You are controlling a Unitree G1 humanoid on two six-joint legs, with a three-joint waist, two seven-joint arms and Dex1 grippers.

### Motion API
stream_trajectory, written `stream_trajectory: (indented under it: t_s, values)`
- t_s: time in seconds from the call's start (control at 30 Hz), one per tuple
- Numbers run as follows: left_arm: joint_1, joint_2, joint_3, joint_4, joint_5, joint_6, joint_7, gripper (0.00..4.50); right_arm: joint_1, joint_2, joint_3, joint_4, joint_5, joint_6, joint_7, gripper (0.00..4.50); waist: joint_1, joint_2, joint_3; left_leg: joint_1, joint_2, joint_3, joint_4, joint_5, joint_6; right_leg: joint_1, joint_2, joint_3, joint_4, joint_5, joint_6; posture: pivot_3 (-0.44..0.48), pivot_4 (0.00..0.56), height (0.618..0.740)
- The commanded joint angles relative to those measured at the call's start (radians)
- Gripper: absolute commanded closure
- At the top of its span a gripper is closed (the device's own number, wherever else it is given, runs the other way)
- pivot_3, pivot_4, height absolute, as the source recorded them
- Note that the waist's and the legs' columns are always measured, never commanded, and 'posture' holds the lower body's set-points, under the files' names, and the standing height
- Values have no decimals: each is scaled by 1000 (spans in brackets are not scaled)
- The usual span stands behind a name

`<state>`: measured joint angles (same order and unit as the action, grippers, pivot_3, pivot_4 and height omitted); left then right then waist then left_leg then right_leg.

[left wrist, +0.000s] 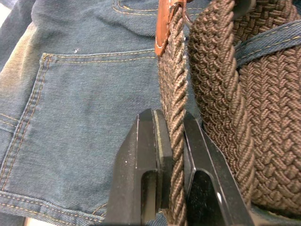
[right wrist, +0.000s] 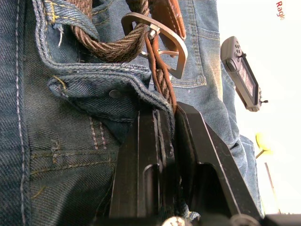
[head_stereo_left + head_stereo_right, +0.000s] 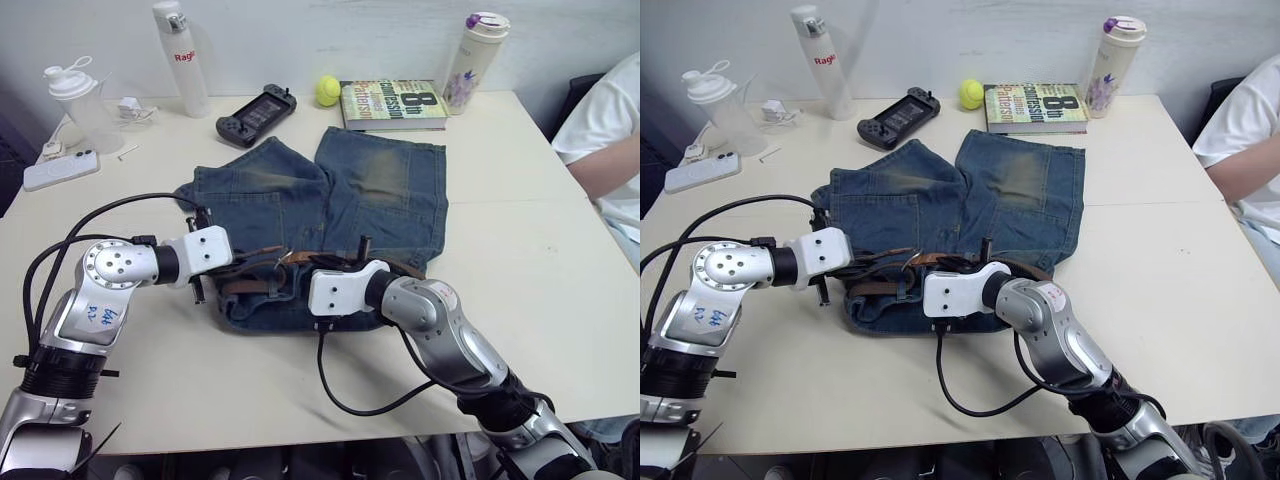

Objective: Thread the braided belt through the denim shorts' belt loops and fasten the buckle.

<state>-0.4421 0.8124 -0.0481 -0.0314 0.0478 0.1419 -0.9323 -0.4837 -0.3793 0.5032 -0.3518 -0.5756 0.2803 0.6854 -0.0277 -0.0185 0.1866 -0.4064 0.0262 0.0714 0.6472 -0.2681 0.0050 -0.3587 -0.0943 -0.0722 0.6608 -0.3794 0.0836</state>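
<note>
The denim shorts [image 3: 385, 190] lie flat mid-table, waistband toward me. Along the waistband runs the braided belt [image 3: 262, 285], dark brown and woven. My left gripper [image 1: 173, 136] is shut on one strand of the belt, just below a tan leather tab [image 1: 164, 23]; more belt lies beside it under a belt loop [image 1: 270, 42]. At the waistband's middle, my right gripper [image 2: 169, 117] is shut on the belt right below the buckle [image 2: 165, 44]. The buckle is a grey metal frame with the woven strap passing through it. The two grippers sit close together.
At the back of the table [image 3: 520, 260] are a book [image 3: 392, 103], a tennis ball [image 3: 327, 90], a game controller [image 3: 257, 113], a white bottle [image 3: 180, 58], a floral bottle [image 3: 472, 60], a shaker [image 3: 80, 105] and a phone [image 3: 60, 168]. A person's arm [image 3: 610, 165] rests at the right edge.
</note>
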Motion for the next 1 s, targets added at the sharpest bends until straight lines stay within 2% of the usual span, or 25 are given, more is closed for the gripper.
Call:
stream_trajectory:
  t_s: [0.03,0.47,0.7,0.8,0.93,1.0]
  values:
    - [-1,14,0,-54,-4,-4,-6,4500,-12,10,-5,-20,1,-31,-7,4421,0,0,0,0,0,0,0,0,0,0,0,0,0,0,0,0,150,740]
    - [-29,40,-39,-26,15,-75,-56,4500,-37,7,-10,-8,3,-73,2,4421,-1,0,0,0,0,0,0,0,0,0,0,0,0,0,0,0,150,740]
    - [-37,51,-18,9,24,-78,-36,4500,-39,8,-17,1,5,-70,-1,4421,0,0,0,0,0,0,0,0,0,0,0,0,0,0,0,0,150,740]
    - [-50,27,17,28,14,-55,21,4500,-35,8,-18,-2,8,-71,-1,4421,0,0,0,0,0,0,0,0,0,0,0,0,0,0,0,0,150,740]
    - [-39,-117,146,-1,-135,123,154,4500,-7,26,-28,-21,28,-49,-9,4421,1,0,0,0,0,0,0,0,0,0,0,0,1,0,0,0,150,740]
    - [-27,-158,187,-18,-173,184,193,4500,19,23,-29,-40,28,-41,-5,4421,0,0,0,0,0,-1,1,0,0,0,0,0,1,0,0,0,150,740]
